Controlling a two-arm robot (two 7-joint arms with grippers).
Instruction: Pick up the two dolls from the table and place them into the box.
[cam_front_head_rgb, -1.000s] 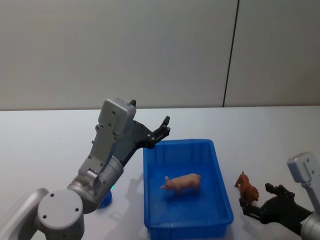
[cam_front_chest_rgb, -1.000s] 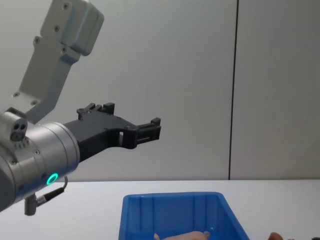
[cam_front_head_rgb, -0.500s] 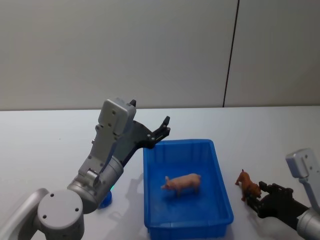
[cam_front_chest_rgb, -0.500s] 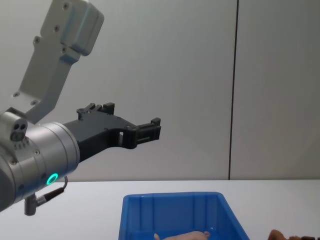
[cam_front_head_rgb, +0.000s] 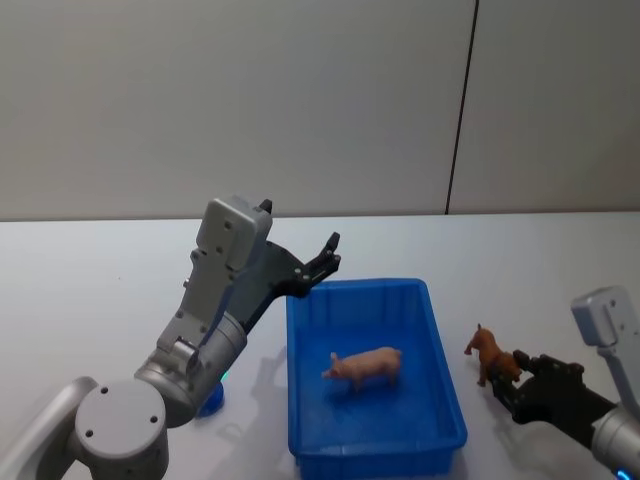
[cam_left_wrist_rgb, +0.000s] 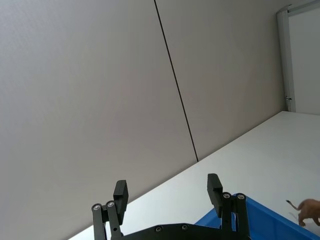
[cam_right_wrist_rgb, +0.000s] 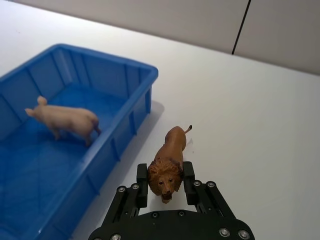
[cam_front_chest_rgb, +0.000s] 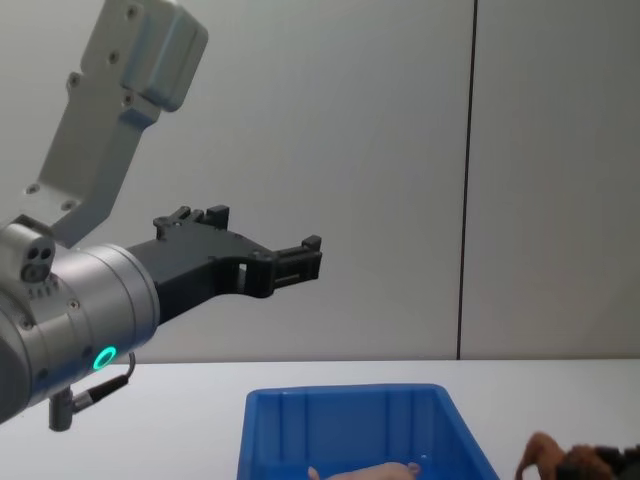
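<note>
- White table (cam_front_head_rgb: 100, 260) under grey wall panels, one dark seam (cam_front_head_rgb: 458, 110) running down behind.
- Low over the table, right gripper (cam_right_wrist_rgb: 165, 175) with jaws clenched on the mane of a brown lion doll (cam_right_wrist_rgb: 172, 142) — head pinched between the tips, body and tail stretching out beyond them.
- Cannot tell whether the lion's feet touch the table.
- Blue box (cam_front_head_rgb: 293, 390) just beside the right jaws, toward the robot's left, its near wall close to the lion but apart from it.
- Pale pink pig doll (cam_front_head_rgb: 365, 366) standing upright on the box floor, well clear of both sets of jaws.
- Raised high, left gripper (cam_left_wrist_rgb: 167, 186) with jaws spread wide and nothing between them — far left corner of the box below the tips.
</note>
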